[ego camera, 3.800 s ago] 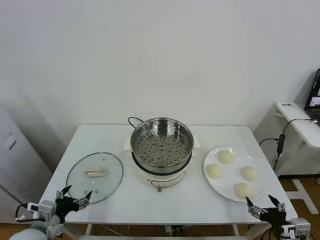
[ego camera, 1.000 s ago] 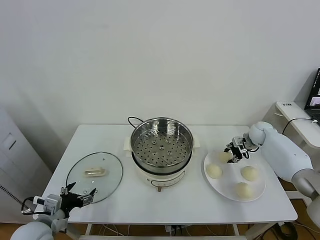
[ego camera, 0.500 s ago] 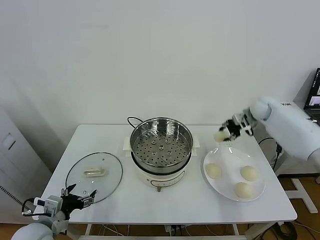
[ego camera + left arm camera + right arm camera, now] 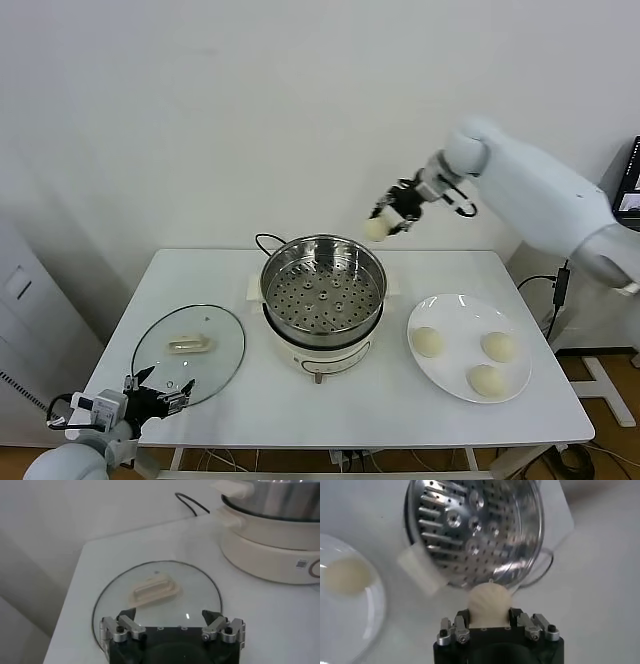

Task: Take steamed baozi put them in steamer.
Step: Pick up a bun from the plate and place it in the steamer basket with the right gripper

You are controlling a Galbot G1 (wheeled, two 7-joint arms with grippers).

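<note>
Right arm raised and stretched across from the right side, its end effector (image 4: 388,220) closed on one steamed baozi (image 4: 376,229), held in the air just above the far right rim of the steamer (image 4: 322,290). Left end effector (image 4: 160,392), fingers spread wide and holding nothing, parked low at the near left corner of the white surface (image 4: 330,400), beside the glass lid (image 4: 189,352). Three more buns (image 4: 428,342) lie on the white plate (image 4: 455,375) to the right of the steamer; a plain white wall stands behind. Half a second earlier the held bun was above the plate's far edge; it has since travelled leftward and upward.
</note>
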